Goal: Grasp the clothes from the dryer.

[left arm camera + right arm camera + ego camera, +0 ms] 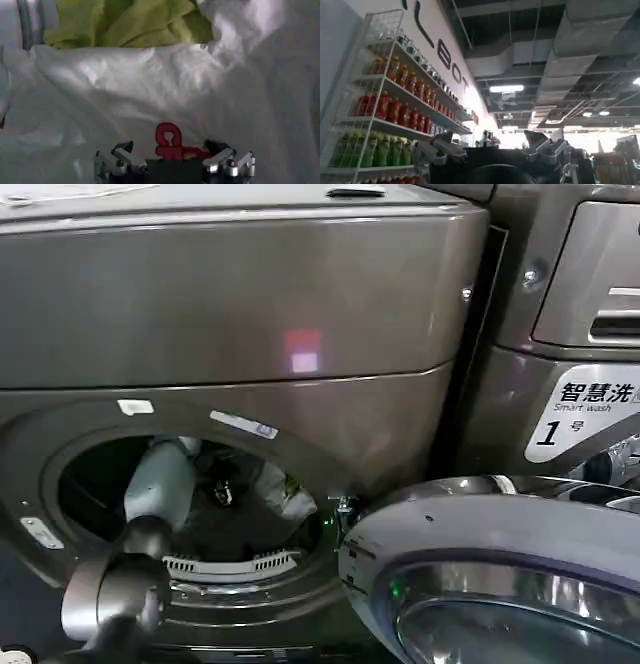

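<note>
Inside the drum, the clothes (165,95) lie as a soft white and pale grey heap, with a lime-green piece (125,22) at the far side and a small red patch (170,140) nearest the left gripper (175,157). The jaws stand wide, one finger on either side of the red patch and just short of the cloth, so nothing is held yet; that spread looks meant to straddle a fold before closing. From the head view, the left arm (160,484) reaches through the porthole of the dryer (240,304), which is why the gripper itself is lost in the dark drum there, and little of the clothes (285,494) shows past it. The door (500,564) is swung open to the right and near, leaving the opening free for the arm. Further right stands a second machine (580,304) with a label marked 1 (580,419).

The right gripper (495,152) is held away from the work, pointing up toward a ceiling and shelves of bottles (395,110), jaws apart and holding nothing; likely it simply waits.

How deep the heap goes, and whether the fingertips already touch fabric, is hard to judge.
</note>
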You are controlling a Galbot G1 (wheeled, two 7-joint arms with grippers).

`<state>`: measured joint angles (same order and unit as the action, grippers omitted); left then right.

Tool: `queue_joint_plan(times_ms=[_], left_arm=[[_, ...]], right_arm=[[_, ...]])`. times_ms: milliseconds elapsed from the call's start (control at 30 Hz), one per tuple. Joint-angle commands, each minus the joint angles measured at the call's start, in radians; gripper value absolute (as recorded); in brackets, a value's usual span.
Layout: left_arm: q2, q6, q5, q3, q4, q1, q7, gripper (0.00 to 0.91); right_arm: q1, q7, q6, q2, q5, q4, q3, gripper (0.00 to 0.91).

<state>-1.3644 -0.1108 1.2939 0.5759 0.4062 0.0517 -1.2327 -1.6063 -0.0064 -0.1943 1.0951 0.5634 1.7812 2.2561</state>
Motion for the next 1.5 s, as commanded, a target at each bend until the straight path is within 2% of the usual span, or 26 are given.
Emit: queue_joint_plan(times_ms=[33, 867, 1067, 1167, 1300, 1367, 1433, 1500], left_arm=[[0.004, -0.012, -0.019, 0.001, -0.024, 0.014, -0.009, 0.0], [0.011, -0.011, -0.078, 0.001, -0.007, 0.031, 0.001, 0.0], [0.008, -0.013, -0.153, -0.002, 0.024, 0.036, 0.04, 0.0], [-0.003, 0.041, -0.292, -0.002, 0.071, 0.045, 0.129, 0.0], [-0.027, 0.116, -0.431, -0.021, 0.181, 0.077, 0.413, 0.0], [-0.041, 0.145, -0.483, -0.022, 0.231, 0.093, 0.504, 0.0], [-0.06, 0.192, -0.52, -0.025, 0.292, 0.112, 0.592, 0.0], [-0.079, 0.237, -0.592, -0.024, 0.353, 0.127, 0.707, 0.0]], right_arm=[[-0.002, 0.0, 0.001, 0.0, 0.0, -0.002, 0.0, 0.907], [0.004, 0.0, 0.003, 0.004, 0.002, 0.0, -0.014, 0.907], [0.009, -0.007, 0.002, 0.004, 0.007, 0.007, -0.021, 0.907], [0.009, -0.008, -0.005, 0.005, 0.007, 0.013, -0.026, 0.907], [0.014, -0.005, -0.003, 0.006, 0.007, 0.016, -0.034, 0.907], [0.018, -0.012, -0.037, 0.008, 0.003, 0.035, -0.03, 0.907], [0.018, 0.006, -0.059, 0.008, 0.005, 0.052, -0.033, 0.907], [0.019, 0.004, 0.012, 0.009, 0.001, 0.04, -0.048, 0.907]])
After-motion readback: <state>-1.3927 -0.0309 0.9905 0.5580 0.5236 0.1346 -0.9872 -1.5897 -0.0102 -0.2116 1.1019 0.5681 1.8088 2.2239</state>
